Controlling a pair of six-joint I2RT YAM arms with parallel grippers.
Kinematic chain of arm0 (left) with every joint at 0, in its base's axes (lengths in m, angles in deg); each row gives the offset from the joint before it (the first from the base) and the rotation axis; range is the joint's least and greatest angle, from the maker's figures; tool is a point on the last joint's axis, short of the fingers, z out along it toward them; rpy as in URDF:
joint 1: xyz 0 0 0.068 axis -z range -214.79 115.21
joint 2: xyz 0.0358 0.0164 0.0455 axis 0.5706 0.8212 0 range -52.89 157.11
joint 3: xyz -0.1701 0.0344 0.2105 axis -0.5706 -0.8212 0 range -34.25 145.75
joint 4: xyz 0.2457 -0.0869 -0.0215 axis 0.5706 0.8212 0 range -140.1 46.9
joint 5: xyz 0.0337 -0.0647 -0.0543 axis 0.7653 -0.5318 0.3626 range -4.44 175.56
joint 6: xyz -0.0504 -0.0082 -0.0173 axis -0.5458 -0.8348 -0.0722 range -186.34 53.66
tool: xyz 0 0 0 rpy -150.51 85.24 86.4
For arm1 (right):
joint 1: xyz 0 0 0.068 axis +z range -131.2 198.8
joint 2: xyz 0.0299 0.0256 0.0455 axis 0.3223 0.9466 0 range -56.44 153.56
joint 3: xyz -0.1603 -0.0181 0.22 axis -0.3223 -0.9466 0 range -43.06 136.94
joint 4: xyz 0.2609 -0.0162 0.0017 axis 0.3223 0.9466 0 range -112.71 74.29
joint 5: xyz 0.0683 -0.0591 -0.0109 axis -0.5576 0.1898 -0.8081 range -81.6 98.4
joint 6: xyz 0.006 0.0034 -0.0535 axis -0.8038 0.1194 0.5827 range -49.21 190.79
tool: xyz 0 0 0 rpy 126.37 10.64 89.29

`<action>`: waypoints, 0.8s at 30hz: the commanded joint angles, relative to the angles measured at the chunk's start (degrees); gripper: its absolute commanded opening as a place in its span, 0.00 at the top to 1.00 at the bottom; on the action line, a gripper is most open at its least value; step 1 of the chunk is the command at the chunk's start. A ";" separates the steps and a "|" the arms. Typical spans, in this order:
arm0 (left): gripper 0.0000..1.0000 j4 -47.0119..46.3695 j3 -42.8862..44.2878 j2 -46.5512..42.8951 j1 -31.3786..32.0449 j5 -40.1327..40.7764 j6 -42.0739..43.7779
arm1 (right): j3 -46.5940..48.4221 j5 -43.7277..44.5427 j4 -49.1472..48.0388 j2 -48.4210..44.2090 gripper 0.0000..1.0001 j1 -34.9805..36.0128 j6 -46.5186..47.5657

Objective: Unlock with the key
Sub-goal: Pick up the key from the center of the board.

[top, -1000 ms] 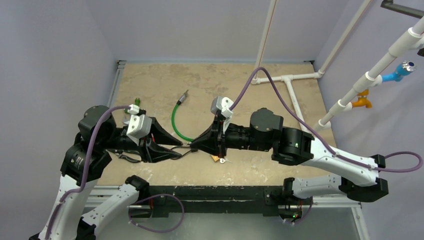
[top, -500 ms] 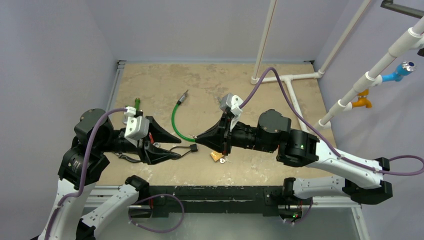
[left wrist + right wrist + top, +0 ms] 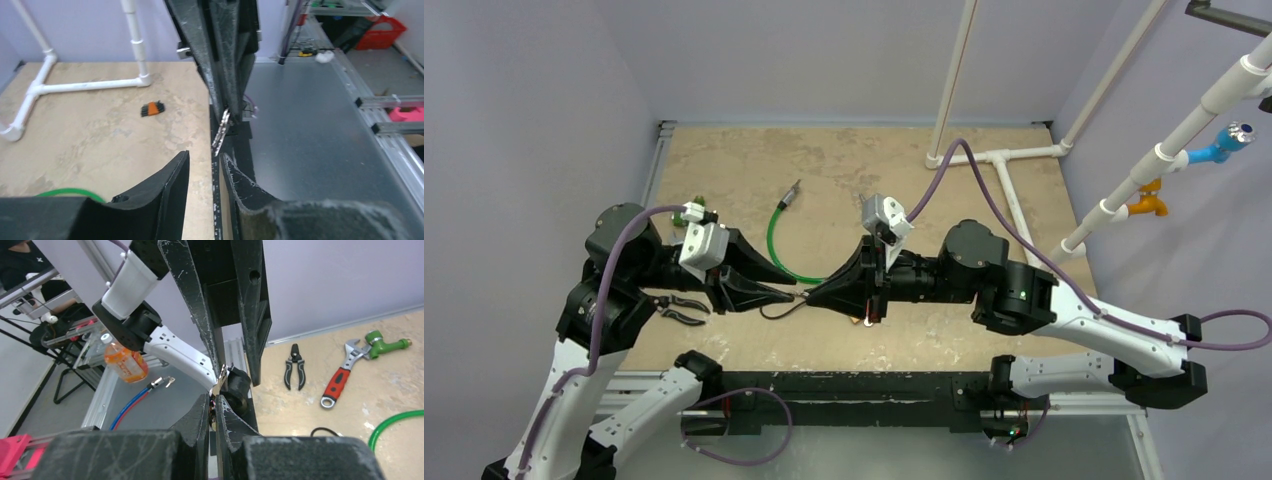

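My right gripper (image 3: 814, 294) (image 3: 213, 399) is shut on a silver key (image 3: 220, 381), whose blade sticks out past its fingertips. My left gripper (image 3: 786, 292) (image 3: 205, 154) is open and faces it tip to tip. The key (image 3: 221, 131) hangs just beyond the left fingertips, close to the right-hand one. A green cable (image 3: 776, 248) with a metal end lies on the table behind the grippers. A small brass-coloured thing (image 3: 865, 320) peeks out under my right gripper; I cannot tell what it is. No lock body shows clearly.
Black pliers (image 3: 679, 310) (image 3: 294, 371), a red-handled wrench (image 3: 340, 380) and a green nozzle (image 3: 694, 212) lie near the left arm. A thin black cord (image 3: 774, 311) loops below the fingertips. White PVC pipes (image 3: 999, 160) stand at the back right. An orange hex-key set (image 3: 152, 108) lies on the table.
Both grippers have closed the gap and now meet tip to tip. The small black block on the cord that lay between them no longer shows. The left arm has moved up and right.
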 commanded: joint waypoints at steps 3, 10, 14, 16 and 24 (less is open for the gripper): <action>0.76 -4.16 2.10 0.25 -0.46 -17.54 -4.24 | -0.69 -4.71 -5.63 -1.62 1.00 -0.19 -1.33; 0.73 -1.73 2.26 -0.86 -0.46 -15.24 -2.76 | -0.28 -6.03 -6.59 -0.82 1.00 -0.15 -1.67; 0.71 -3.15 1.89 -1.31 -0.46 -12.52 -3.61 | -0.41 -6.50 -7.29 -0.46 1.00 -0.20 -2.09; 0.71 -2.98 1.76 -1.62 -0.47 -9.27 -2.95 | -0.37 -6.90 -7.54 -0.36 1.00 -0.20 -2.30; 0.71 -0.12 1.33 -2.37 -0.46 -2.08 2.05 | -0.72 -6.68 -7.56 -0.31 1.00 -0.20 -2.65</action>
